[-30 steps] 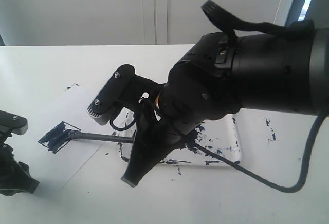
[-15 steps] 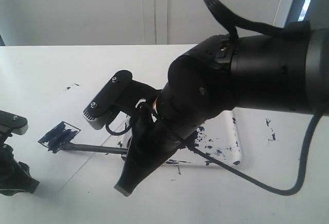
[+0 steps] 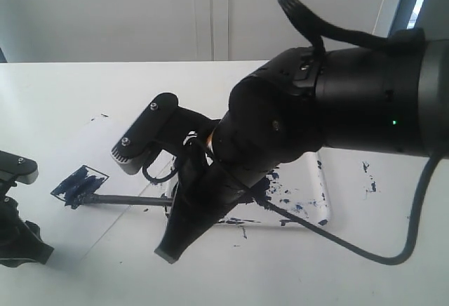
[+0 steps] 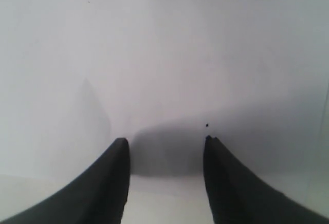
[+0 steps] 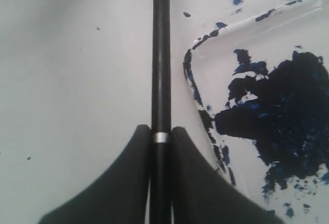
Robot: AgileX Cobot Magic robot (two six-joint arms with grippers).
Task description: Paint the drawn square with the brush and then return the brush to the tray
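Two grippers in play, nearest first. Down in the near corner, left gripper [image 4: 164, 142]: fingers [image 4: 110, 183] spread apart, nothing between them, idle over the bare white table [image 3: 42, 88]. Next out, right gripper [image 5: 161, 131]: clamped tight on the brush [image 5: 161, 54], pinching the black shaft right at its silver band. Runs low and nearly flat from there, tip resting on the drawn square [image 3: 78, 185], itself well smeared with dark blue but seemingly not solid to every edge. Reads as the painting step, late on. Just beside the shaft and partly hidden by the arm, the tray [image 5: 241, 23], pooled with dark paint. Calls next for perhaps one more stroke over any pale patches. Then a lift clear of the paper [image 3: 119, 148], a swing over the rim, and a gentle release inside.
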